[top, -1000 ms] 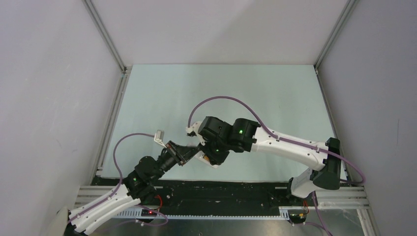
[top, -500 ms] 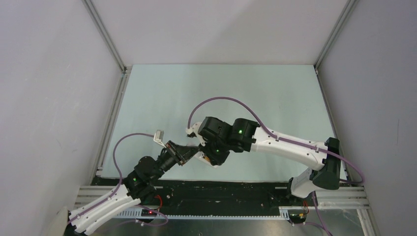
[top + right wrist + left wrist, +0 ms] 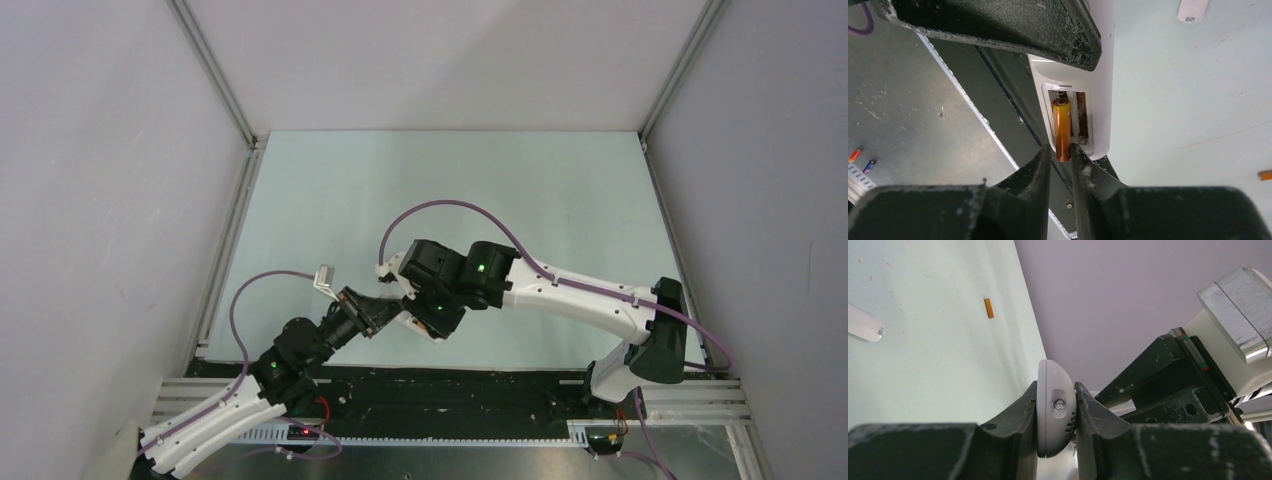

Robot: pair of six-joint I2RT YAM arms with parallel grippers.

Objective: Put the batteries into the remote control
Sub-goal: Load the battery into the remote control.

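Note:
My left gripper (image 3: 1056, 388) is shut on the white remote control (image 3: 1054, 415), seen end-on between its pads. In the right wrist view the remote (image 3: 1100, 90) shows its open battery recess. My right gripper (image 3: 1062, 150) is opening around an orange battery (image 3: 1061, 127), which lies lengthwise in the left slot of the recess, its near end between my fingertips. A second battery (image 3: 989, 308) lies loose on the table, also in the right wrist view (image 3: 1264, 175). From above, both grippers meet at the remote (image 3: 410, 318) near the table's front edge.
A white battery cover (image 3: 1192, 9) lies on the pale green table (image 3: 450, 190), also in the left wrist view (image 3: 863, 324). A small white piece (image 3: 323, 275) sits on the left arm. The black front rail (image 3: 450, 385) runs just below the grippers.
The right arm has shifted slightly to the left over the remote. The left arm and the remote have stayed put.

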